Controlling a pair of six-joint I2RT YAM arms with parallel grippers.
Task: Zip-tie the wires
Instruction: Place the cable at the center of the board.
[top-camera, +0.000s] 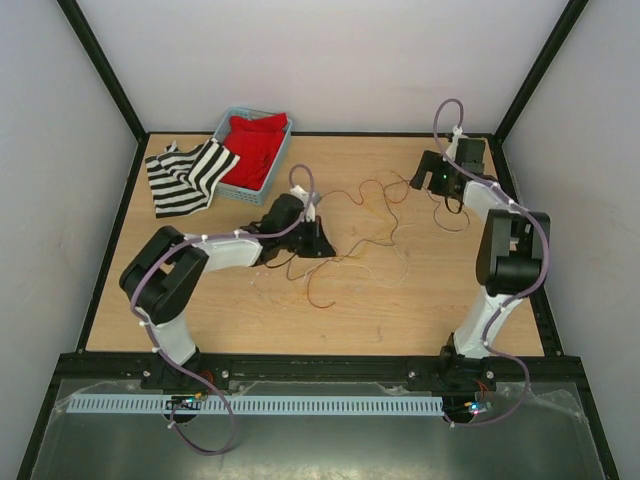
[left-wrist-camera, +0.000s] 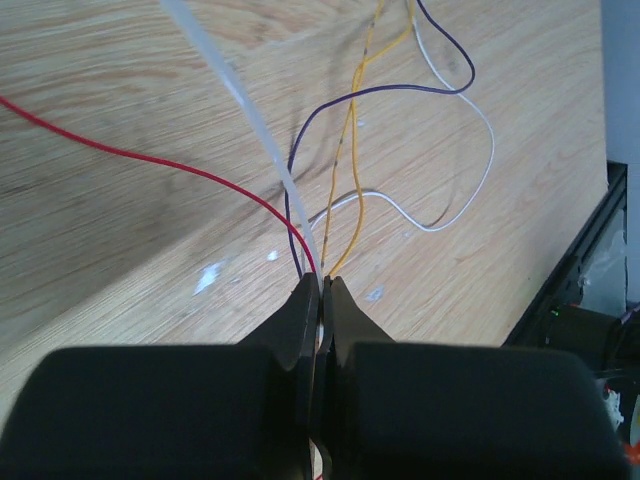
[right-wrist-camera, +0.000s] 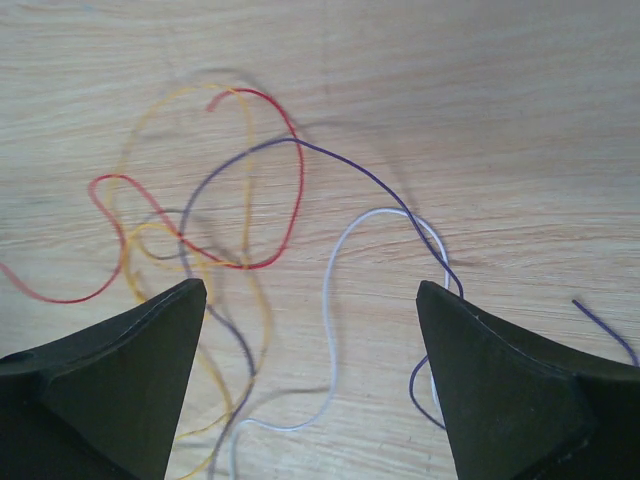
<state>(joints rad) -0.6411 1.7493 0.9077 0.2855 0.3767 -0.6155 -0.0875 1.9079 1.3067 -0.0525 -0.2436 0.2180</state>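
Now: my left gripper (left-wrist-camera: 320, 300) pinched tight on wires (left-wrist-camera: 400, 87) plus strip (left-wrist-camera: 250, 120). Risk: a tug slides thin strands out of pinch, or strip pops free and bunch scatters. Wires thin and limp, red, orange, purple, white, looping across table (top-camera: 430, 310). Farther off, my right gripper (right-wrist-camera: 310, 285) spread wide above loose loops.
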